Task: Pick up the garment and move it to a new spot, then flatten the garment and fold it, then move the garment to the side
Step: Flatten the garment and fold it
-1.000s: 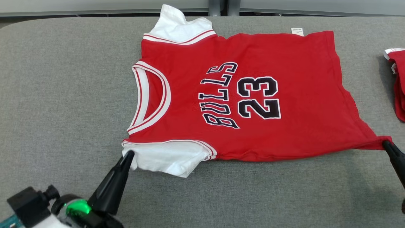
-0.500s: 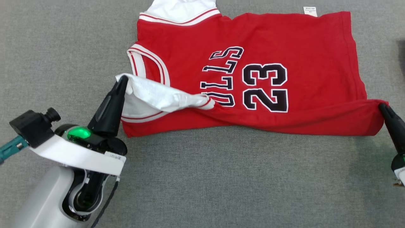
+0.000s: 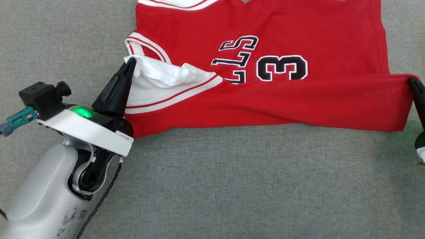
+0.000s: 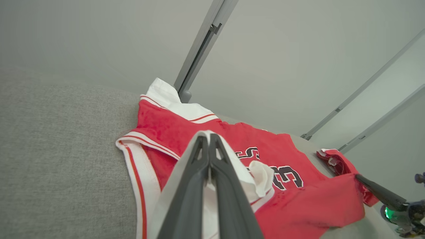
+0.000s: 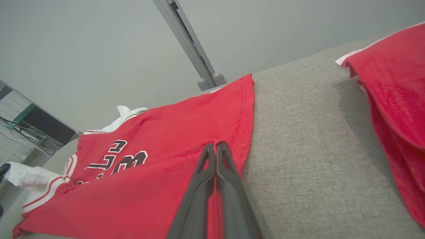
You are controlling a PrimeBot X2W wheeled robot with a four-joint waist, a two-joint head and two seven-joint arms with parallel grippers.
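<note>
Grey fabric counter point(image 3: 232, 186) is carrying the garment point(image 3: 298, 99), a red jersey lying across its middle with the near edge lifted and folding over toward the far side. Left tool point(image 3: 130, 63) is pinching the white sleeve point(image 3: 156, 79), jaws fully closed on it, and right tool point(image 3: 412, 80) is clamping the hem corner the same way. Past the fold, some black lettering point(image 3: 232, 61) is showing. Farther right another red cloth point(image 5: 391, 83) is sitting apart, with a grey wall point(image 4: 298, 49) standing behind.
</note>
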